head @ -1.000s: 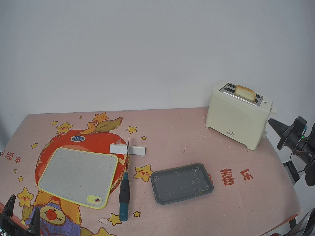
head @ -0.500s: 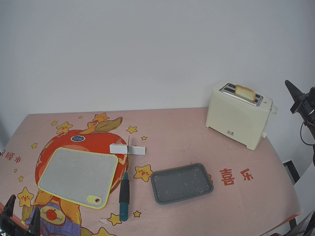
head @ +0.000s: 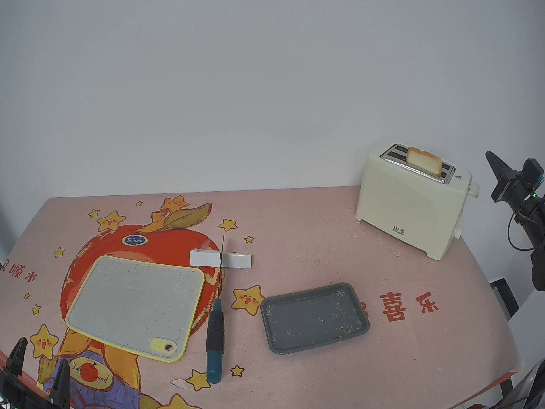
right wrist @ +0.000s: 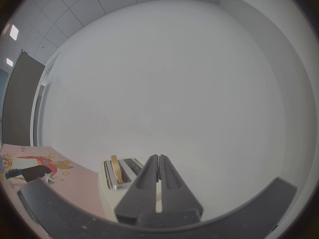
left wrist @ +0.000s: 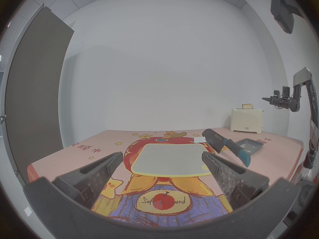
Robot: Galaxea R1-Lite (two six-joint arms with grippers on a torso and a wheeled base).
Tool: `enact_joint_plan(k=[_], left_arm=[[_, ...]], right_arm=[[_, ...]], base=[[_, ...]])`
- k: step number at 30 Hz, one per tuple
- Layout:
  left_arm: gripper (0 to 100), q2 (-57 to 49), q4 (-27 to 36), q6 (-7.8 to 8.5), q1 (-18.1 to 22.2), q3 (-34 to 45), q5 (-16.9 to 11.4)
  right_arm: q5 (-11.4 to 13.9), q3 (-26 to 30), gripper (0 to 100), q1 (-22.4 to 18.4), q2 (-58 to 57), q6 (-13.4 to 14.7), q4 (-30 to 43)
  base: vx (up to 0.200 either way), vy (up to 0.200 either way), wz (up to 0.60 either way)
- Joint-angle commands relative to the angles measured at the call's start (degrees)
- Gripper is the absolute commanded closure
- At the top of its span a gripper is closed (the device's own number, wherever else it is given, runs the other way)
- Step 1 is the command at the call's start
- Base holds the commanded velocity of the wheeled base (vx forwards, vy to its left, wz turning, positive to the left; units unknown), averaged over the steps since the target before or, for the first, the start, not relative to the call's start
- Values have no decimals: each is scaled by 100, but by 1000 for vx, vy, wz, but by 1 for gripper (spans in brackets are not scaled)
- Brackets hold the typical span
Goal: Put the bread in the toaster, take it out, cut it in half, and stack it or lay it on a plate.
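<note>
The right gripper [head: 490,158] hangs in the air off the table's edge, at about 3 o'clock from the toaster [head: 411,203] and near the height of its top. It points toward the toaster but does not touch it. Its two fingers [right wrist: 150,170] are pressed flat together with nothing between them.

The slice of bread [head: 424,161] stands up in one slot of the cream toaster, and its golden top pokes out. The toaster sits on the pink table [head: 318,240] at the far right corner, about 2 o'clock from the middle.

The left gripper [left wrist: 162,157] is low at the near left corner of the table, about 7 o'clock. Its fingers [left wrist: 96,175] are spread wide apart and hold nothing. They are above the tablecloth, at about 8 o'clock from the cutting board [head: 136,299].

The cutting board is grey with a yellow rim and lies flat on the left side. Just at its 3 o'clock side lies the knife [head: 215,339] with a blue-green handle. Its thin blade runs toward 12 o'clock into a small white block [head: 235,261]. The grey plate [head: 315,319] lies at 3 o'clock from the knife, with crumbs in it.
</note>
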Motion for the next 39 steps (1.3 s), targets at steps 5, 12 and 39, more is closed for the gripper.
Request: enact_joint_plan(k=[5, 12, 39], left_arm=[[0, -57, 0, 0, 1, 92, 1], [0, -57, 0, 0, 1, 92, 1], [0, -57, 0, 0, 1, 92, 1]], right_arm=[[7, 172, 100, -25, 255, -91, 6], [51, 322, 100, -51, 457, -381, -12], [122, 664, 100, -60, 501, -539, 67]], base=[[0, 0, 0], [0, 0, 0], [0, 0, 0]])
